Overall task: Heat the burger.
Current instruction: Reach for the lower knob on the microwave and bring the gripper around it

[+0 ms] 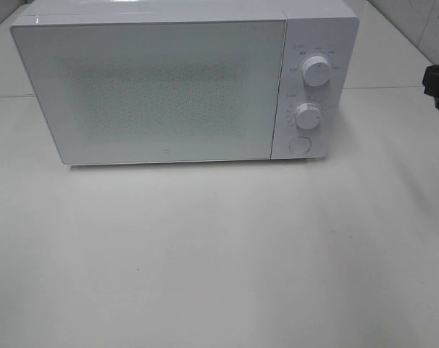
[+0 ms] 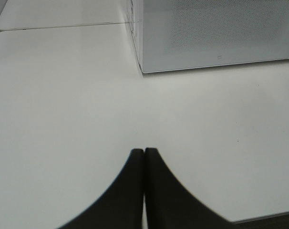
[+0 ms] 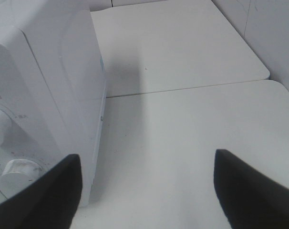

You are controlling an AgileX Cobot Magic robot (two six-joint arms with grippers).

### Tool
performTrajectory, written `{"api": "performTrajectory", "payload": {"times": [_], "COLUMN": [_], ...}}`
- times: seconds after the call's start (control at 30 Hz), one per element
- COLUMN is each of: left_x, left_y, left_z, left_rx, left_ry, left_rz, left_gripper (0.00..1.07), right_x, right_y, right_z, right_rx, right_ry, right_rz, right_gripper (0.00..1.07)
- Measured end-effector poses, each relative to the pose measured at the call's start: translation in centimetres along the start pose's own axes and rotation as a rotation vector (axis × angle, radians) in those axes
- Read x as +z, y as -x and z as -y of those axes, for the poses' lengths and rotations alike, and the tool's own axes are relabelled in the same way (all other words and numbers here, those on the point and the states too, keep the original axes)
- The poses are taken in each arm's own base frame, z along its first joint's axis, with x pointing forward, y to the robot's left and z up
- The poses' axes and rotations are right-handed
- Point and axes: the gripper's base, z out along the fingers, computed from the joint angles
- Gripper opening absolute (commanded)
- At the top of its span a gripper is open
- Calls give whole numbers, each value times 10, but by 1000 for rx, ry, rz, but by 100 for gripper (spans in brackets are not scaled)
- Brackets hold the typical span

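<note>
The burger is out of view in every frame. A white microwave (image 1: 183, 87) stands at the back of the table with its door closed, and nothing shows through the frosted window. My left gripper (image 2: 144, 151) is shut and empty, its two dark fingers pressed together low over the bare table, in front of the microwave's (image 2: 216, 33) left corner. My right gripper (image 3: 147, 157) is open with nothing between its fingers, beside the microwave's (image 3: 44, 95) right side. A black part of the right arm (image 1: 438, 83) shows at the right edge of the exterior view.
The microwave's control panel has two round knobs (image 1: 317, 72) (image 1: 308, 114) and a round button (image 1: 300, 145) below them. The white table (image 1: 219, 254) runs in front of the microwave. A seam (image 3: 192, 87) joins two tabletops, with a tiled wall (image 3: 273, 33) beyond.
</note>
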Motion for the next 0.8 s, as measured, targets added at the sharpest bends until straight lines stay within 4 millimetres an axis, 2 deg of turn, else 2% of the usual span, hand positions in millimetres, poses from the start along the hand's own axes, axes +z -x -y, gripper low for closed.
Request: {"api": "performTrajectory", "payload": {"times": [0.07,0.13,0.2,0.23,0.3,0.33,0.37,0.4,0.47,0.5,0.53,0.6,0.63,0.67,0.8], "left_x": [0,0,0,0,0,0,0,0,0,0,0,0,0,0,0], "left_y": [0,0,0,0,0,0,0,0,0,0,0,0,0,0,0], "left_z": [0,0,0,0,0,0,0,0,0,0,0,0,0,0,0], "left_rx": [0,0,0,0,0,0,0,0,0,0,0,0,0,0,0], "left_ry": [0,0,0,0,0,0,0,0,0,0,0,0,0,0,0], "left_rz": [0,0,0,0,0,0,0,1,1,1,1,1,1,1,1], "left_gripper": [0,0,0,0,0,0,0,0,0,0,0,0,0,0,0], "right_x": [4,17,19,24,25,29,29,31,31,32,32,35,35,38,45], "right_y": [-3,-14,-16,-21,-23,-27,-27,-32,-33,-37,-37,-44,-44,-47,-46], "right_z": [0,-2,-5,-14,-21,-33,-33,-46,-50,-61,-61,-75,-75,-86,-102], "right_rx": [0,-3,-6,-15,-21,-31,-31,-36,-35,-33,-33,-41,-41,-49,-65], "right_ry": [0,9,18,53,75,117,117,158,172,196,196,214,214,225,233], "right_rz": [-1,-20,-24,-27,-27,-24,-24,-19,-18,-15,-15,-27,-27,-38,-22], "right_gripper": [72,72,72,72,72,72,72,72,72,72,72,72,72,72,72]}}
